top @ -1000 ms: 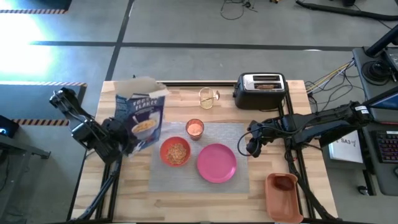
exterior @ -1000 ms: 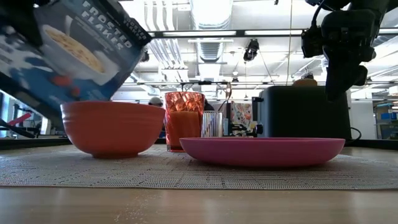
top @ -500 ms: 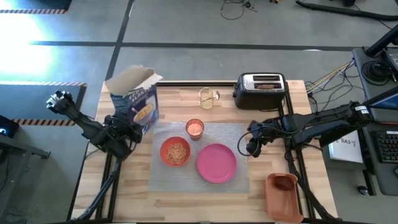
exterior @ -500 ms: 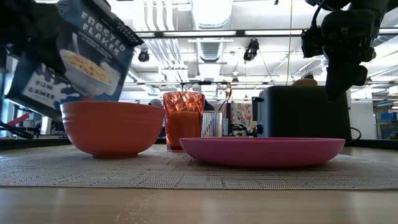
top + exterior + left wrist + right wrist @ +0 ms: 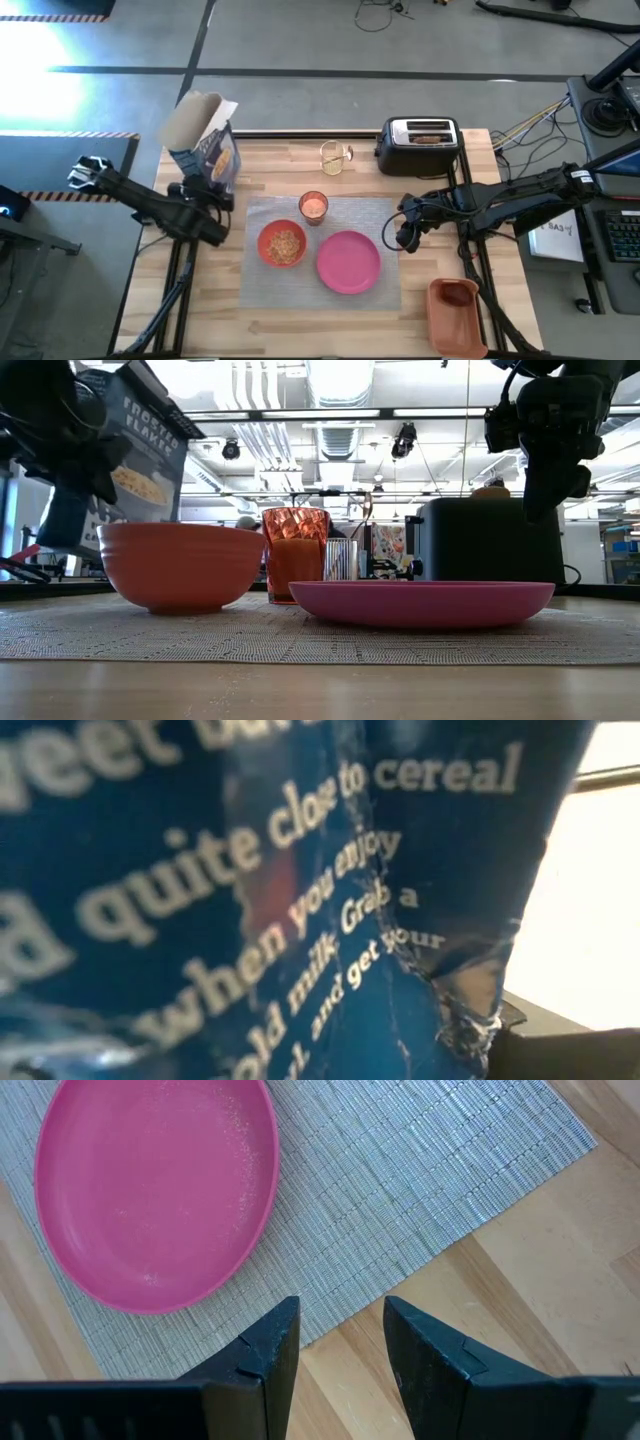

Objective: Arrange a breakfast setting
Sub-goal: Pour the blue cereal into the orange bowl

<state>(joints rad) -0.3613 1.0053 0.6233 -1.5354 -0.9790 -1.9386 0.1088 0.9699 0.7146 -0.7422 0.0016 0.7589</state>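
My left gripper (image 5: 197, 193) is shut on a blue cereal box (image 5: 203, 140) over the table's far left part, left of the grey placemat (image 5: 380, 215). The box also shows in the low view (image 5: 145, 450). On the mat stand the orange-red bowl (image 5: 283, 244) with cereal in it, the glass of orange-pink drink (image 5: 313, 206) and the pink plate (image 5: 348, 261). My right gripper (image 5: 340, 1345) is open and empty above the mat's right edge, right of the plate (image 5: 160, 1190). A brown toast slice (image 5: 429, 139) sits in the toaster's slot. A spoon stands in the small clear glass. My left gripper holds the cereal box by its lower part (image 5: 208, 180), coming from the table's left side. The box fills the left wrist view (image 5: 300, 900) and hides the fingers. The box stands nearly upright, open flaps (image 5: 195, 108) up. Whether its bottom rests on the table, I cannot tell.
The black-and-silver toaster (image 5: 418, 146) stands at the far edge, a small clear glass (image 5: 335, 157) to its left. An orange bin (image 5: 457, 316) with something dark red inside sits at the near right corner. Bare wood lies near the mat's near side.
My left gripper has drawn back from over the bowl toward the table's far left corner. The cereal box, tilted over the bowl a second ago, has swung back to nearly upright, its open top now up.
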